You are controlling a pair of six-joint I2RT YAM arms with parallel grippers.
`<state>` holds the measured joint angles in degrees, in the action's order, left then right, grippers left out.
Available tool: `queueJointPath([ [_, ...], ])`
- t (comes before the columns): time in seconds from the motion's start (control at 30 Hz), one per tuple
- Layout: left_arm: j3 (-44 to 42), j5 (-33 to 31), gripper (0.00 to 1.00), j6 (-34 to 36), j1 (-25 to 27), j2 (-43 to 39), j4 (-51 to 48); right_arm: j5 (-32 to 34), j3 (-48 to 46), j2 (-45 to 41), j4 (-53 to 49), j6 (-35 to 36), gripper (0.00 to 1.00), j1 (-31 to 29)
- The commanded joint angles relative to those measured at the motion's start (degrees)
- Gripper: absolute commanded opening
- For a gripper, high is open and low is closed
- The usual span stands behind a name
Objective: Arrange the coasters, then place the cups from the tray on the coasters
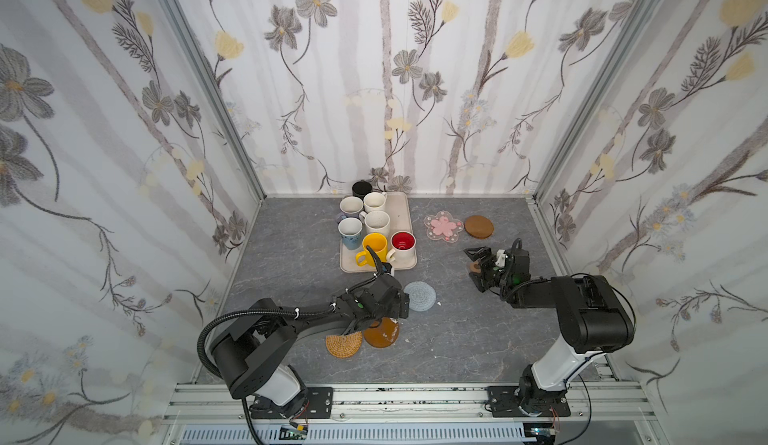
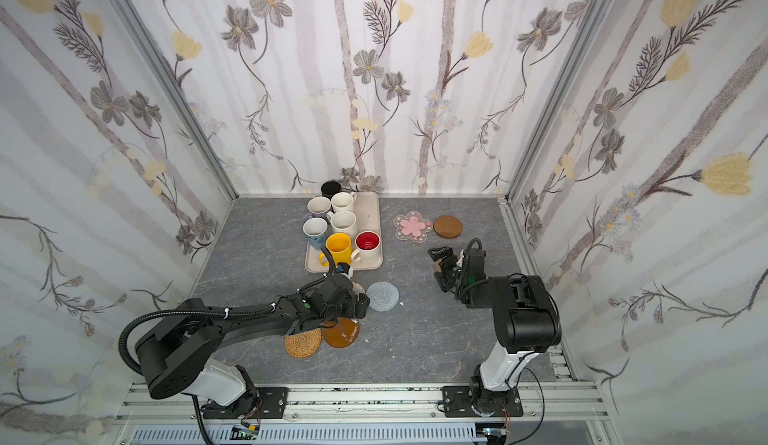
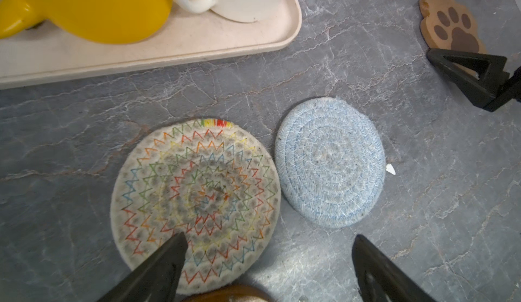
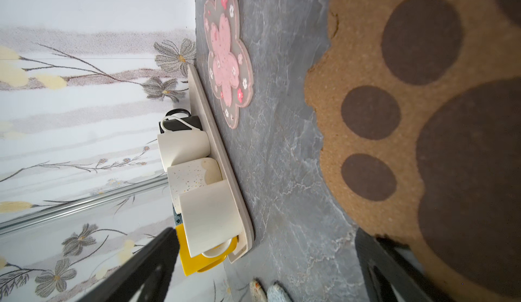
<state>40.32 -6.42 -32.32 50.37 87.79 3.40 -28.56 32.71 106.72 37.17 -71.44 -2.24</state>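
Observation:
Several cups, among them a yellow one (image 1: 374, 245) and a red-lined white one (image 1: 403, 242), stand on the beige tray (image 1: 401, 214) at the back. My left gripper (image 3: 270, 247) hangs open and empty, one finger over the beige woven coaster (image 3: 194, 199), with the grey-blue coaster (image 3: 329, 162) beside it. A rattan coaster (image 1: 344, 345) and a brown disc (image 1: 381, 333) lie near that arm. My right gripper (image 1: 476, 268) is turned sideways and open, its lower finger at the edge of the paw coaster (image 4: 408, 117). Farther back lie the pink-flower coaster (image 1: 443, 227) and another brown disc (image 1: 478, 227).
Flowered walls close in the grey marbled table (image 1: 457, 339) on three sides. A metal rail (image 1: 415, 397) with both arm bases runs along the front edge. A small white chip (image 3: 390, 169) lies next to the grey-blue coaster.

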Motion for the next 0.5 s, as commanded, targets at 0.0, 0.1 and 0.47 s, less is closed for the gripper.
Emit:
queueJointPath([
  [0.0, 1.31, 1.20, 0.88, 0.83, 0.43, 1.23, 2.14, -0.35, 1.56, 0.65, -3.52, 2.77, 0.99, 0.75],
  [0.1, 2.67, 1.62, 0.85, 1.80, 1.09, 2.36, 2.14, -3.51, 3.10, 0.43, -2.78, 4.30, 0.99, 0.33],
  [0.47, 8.16, 3.05, 0.79, 2.81, 3.82, 9.32, 1.85, -6.09, 1.59, -12.30, -8.85, 13.34, 1.00, -1.63],
])
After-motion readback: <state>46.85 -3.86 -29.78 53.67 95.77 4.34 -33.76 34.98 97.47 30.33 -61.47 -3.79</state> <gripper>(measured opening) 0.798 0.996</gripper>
